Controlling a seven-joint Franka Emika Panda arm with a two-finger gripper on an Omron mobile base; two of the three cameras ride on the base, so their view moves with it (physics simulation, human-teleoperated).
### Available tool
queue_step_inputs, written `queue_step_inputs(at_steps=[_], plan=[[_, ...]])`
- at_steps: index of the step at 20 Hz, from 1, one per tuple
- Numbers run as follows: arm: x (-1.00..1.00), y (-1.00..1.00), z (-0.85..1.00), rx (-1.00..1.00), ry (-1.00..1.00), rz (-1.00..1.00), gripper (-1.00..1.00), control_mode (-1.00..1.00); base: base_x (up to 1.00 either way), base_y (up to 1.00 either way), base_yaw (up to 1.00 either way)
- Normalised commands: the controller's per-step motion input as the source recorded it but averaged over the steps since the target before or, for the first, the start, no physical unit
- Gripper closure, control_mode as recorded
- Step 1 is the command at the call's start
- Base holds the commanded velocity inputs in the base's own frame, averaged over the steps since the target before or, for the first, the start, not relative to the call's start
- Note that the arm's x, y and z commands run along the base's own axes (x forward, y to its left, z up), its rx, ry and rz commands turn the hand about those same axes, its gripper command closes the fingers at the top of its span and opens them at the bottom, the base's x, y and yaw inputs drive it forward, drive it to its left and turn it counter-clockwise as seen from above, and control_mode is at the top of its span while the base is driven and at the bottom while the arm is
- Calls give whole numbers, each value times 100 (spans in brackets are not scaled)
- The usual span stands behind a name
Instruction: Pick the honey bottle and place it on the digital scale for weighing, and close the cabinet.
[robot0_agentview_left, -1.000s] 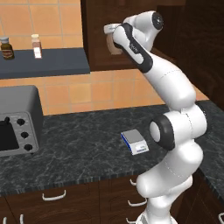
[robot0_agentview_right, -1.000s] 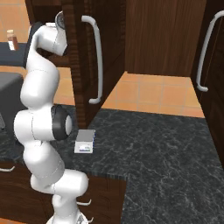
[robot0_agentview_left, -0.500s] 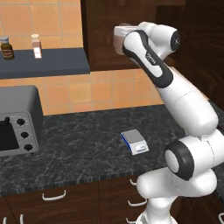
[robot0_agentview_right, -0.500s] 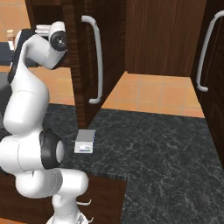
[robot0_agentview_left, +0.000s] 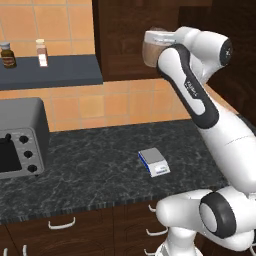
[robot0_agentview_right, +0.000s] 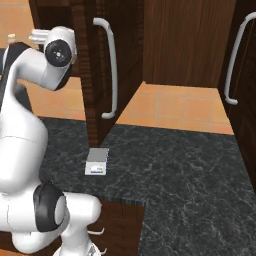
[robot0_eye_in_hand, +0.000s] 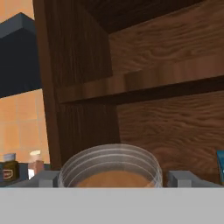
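The honey bottle (robot0_agentview_left: 151, 52) is high in the air, in front of the cabinet (robot0_agentview_left: 130, 37), with your hand (robot0_agentview_left: 150, 46) pinching it on both sides. In the hand view its pale lid (robot0_eye_in_hand: 110, 166) sits between the fingertips (robot0_eye_in_hand: 181, 178). The digital scale (robot0_agentview_left: 154, 162) lies below on the dark worktop (robot0_agentview_left: 95, 165). The cabinet door (robot0_agentview_right: 92, 70) stands open.

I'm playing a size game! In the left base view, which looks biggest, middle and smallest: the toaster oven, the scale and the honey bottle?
1. Toaster oven, by far the biggest.
2. Scale and honey bottle look about alike. The bottle, held in the gripper, is partly hidden by the arm, so I can't rank those two.
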Motion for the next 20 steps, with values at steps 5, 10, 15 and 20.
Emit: queue_step_inputs(at_steps=[5,10,15,20], plan=[[-100,-18,-22,0,4,-3,100,-100,0,0,0],[-70,-9,-97,4,2,2,100,-100,0,0,0],[-6,0,-88,-3,0,13,100,-100,0,0,0],[3,-2,-73,-3,2,22,100,-100,0,0,0]])
